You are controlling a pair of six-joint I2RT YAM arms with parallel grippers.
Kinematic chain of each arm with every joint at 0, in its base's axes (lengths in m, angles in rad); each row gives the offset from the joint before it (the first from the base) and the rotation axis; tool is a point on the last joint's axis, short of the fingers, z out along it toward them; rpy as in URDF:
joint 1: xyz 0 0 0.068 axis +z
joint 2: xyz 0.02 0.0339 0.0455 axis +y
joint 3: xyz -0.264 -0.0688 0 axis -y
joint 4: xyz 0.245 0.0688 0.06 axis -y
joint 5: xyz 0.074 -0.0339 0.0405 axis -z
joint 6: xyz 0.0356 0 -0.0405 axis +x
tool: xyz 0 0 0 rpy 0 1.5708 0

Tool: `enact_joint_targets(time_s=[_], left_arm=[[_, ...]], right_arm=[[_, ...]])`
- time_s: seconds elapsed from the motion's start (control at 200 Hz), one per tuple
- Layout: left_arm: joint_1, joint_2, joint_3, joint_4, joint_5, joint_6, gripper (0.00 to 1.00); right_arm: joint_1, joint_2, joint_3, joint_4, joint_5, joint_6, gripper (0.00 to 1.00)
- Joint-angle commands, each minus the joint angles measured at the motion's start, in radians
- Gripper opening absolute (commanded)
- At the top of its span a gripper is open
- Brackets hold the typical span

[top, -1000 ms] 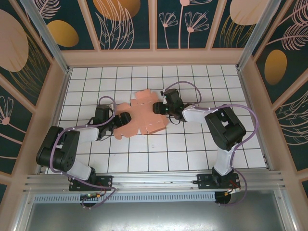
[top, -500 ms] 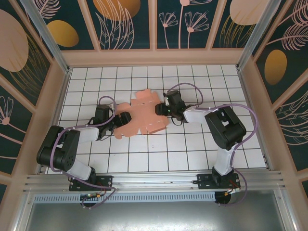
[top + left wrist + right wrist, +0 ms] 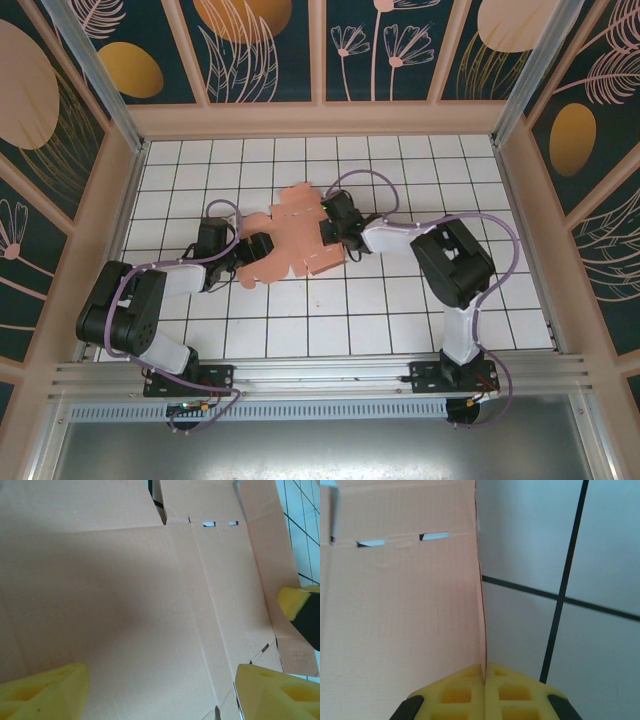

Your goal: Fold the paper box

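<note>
paper box (image 3: 150, 605) cropped in 2 wrist views, outline incomplete

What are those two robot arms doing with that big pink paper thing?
They are working on folding a pink paper box that lies on the white tiled table. The right gripper is shut on the sheet's right edge, pinching it between its yellow fingers. The left gripper is open over the sheet's left side, its fingers spread wide above the cardboard. The sheet is mostly flat, not yet a box.
</note>
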Motion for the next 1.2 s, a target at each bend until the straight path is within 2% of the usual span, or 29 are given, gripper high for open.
enact_joint_targets(time_s=[0.0, 0.11, 0.18, 0.235, 0.395, 0.48, 0.551, 0.611, 0.716, 0.861, 0.976, 1.076, 1.196], left_arm=[[0.001, -0.040, -0.023, -0.014, -0.015, -0.003, 0.77], [0.001, -0.044, -0.015, -0.030, -0.017, 0.004, 0.77], [0.001, -0.038, -0.014, -0.030, -0.014, 0.007, 0.78], [0.000, -0.038, -0.017, -0.030, -0.015, 0.004, 0.78], [0.001, -0.051, -0.019, -0.032, -0.010, -0.005, 0.78], [0.000, -0.061, -0.020, -0.039, -0.016, -0.001, 0.78], [0.000, -0.067, -0.010, -0.055, -0.017, 0.004, 0.78], [0.001, -0.074, -0.004, -0.061, -0.012, 0.000, 0.78], [-0.001, -0.084, 0.003, -0.070, -0.005, -0.010, 0.78], [-0.003, -0.077, -0.001, -0.058, 0.002, -0.013, 0.78], [-0.004, -0.066, 0.009, -0.065, 0.003, -0.017, 0.78], [-0.006, -0.077, 0.015, -0.077, 0.000, -0.018, 0.78], [-0.006, -0.090, 0.002, -0.091, -0.016, -0.003, 0.78]], right_arm=[[0.070, 0.082, 0.091, -0.147, 0.325, -0.076, 0.00], [0.127, 0.169, 0.197, -0.237, 0.457, -0.094, 0.00], [0.136, 0.194, 0.232, -0.250, 0.446, -0.105, 0.00], [0.121, 0.166, 0.216, -0.217, 0.347, -0.092, 0.00], [0.010, -0.002, 0.040, -0.008, -0.047, 0.033, 0.00], [-0.057, -0.062, -0.047, 0.072, -0.174, 0.097, 0.00], [-0.093, -0.092, -0.096, 0.106, -0.219, 0.132, 0.00], [-0.100, -0.107, -0.113, 0.096, -0.183, 0.115, 0.00], [-0.058, -0.082, -0.066, -0.003, -0.012, 0.045, 0.00], [0.052, 0.044, 0.054, -0.131, 0.315, -0.057, 0.00], [0.104, 0.146, 0.151, -0.215, 0.447, -0.086, 0.00], [0.104, 0.157, 0.168, -0.238, 0.420, -0.067, 0.00], [0.040, 0.039, 0.033, -0.087, 0.158, 0.015, 0.00]])
